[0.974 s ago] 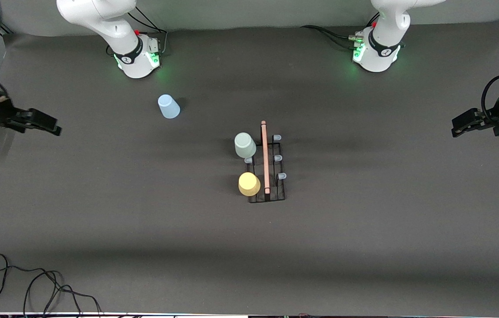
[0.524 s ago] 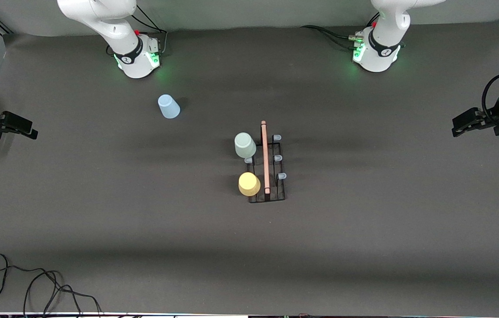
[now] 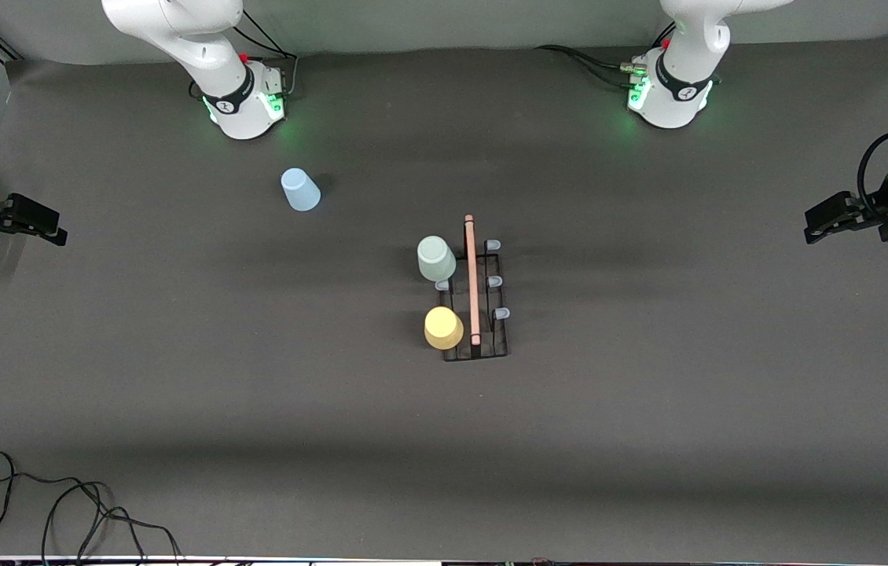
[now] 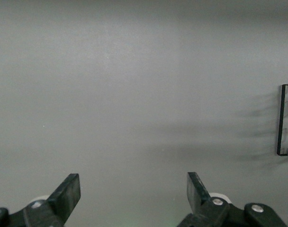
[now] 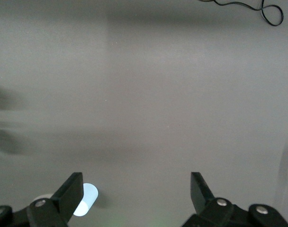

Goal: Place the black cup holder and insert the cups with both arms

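Observation:
The black cup holder (image 3: 475, 314) stands mid-table, its wooden rod handle (image 3: 471, 279) along the top. A pale green cup (image 3: 436, 259) and a yellow cup (image 3: 443, 328) sit upside down on its pegs on the side toward the right arm's end. The light blue cup (image 3: 300, 189) stands upside down on the mat near the right arm's base; it also shows in the right wrist view (image 5: 85, 199). My right gripper (image 3: 39, 224) is open and empty at the right arm's end of the table. My left gripper (image 3: 825, 220) is open and empty at the left arm's end. The rack's edge shows in the left wrist view (image 4: 287, 119).
A black cable (image 3: 59, 503) lies coiled near the front corner at the right arm's end. Three bare pale-tipped pegs (image 3: 495, 281) stand on the rack's side toward the left arm's end. The arm bases (image 3: 244, 102) (image 3: 668, 98) stand along the back edge.
My right gripper has drawn back toward the right arm's end of the table, away from the rack. The left arm and the cups have not moved.

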You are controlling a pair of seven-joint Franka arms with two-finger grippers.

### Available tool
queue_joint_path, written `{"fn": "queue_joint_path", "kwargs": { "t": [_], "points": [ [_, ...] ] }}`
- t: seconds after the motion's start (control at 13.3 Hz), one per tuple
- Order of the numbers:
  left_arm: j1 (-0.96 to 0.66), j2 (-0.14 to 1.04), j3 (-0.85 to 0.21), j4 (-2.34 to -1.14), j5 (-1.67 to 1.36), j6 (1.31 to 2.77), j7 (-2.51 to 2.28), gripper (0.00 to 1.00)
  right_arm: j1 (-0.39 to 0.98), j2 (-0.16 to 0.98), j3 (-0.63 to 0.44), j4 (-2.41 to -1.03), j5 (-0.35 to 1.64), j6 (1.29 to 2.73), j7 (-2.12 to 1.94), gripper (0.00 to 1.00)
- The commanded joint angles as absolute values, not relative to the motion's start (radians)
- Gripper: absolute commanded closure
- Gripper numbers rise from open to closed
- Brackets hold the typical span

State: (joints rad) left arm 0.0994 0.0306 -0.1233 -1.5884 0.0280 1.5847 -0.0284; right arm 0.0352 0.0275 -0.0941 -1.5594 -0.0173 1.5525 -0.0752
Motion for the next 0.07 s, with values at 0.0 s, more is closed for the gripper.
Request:
{"fn": "queue_joint_path", "kwargs": {
  "t": [0.0],
  "points": [
    [0.098, 0.017, -0.121, -1.595, 0.026, 1.586, -0.014, 0.0, 0.037, 0.005, -0.094, -1.578, -0.034, 1.559, -0.095, 0.0]
  ]
}}
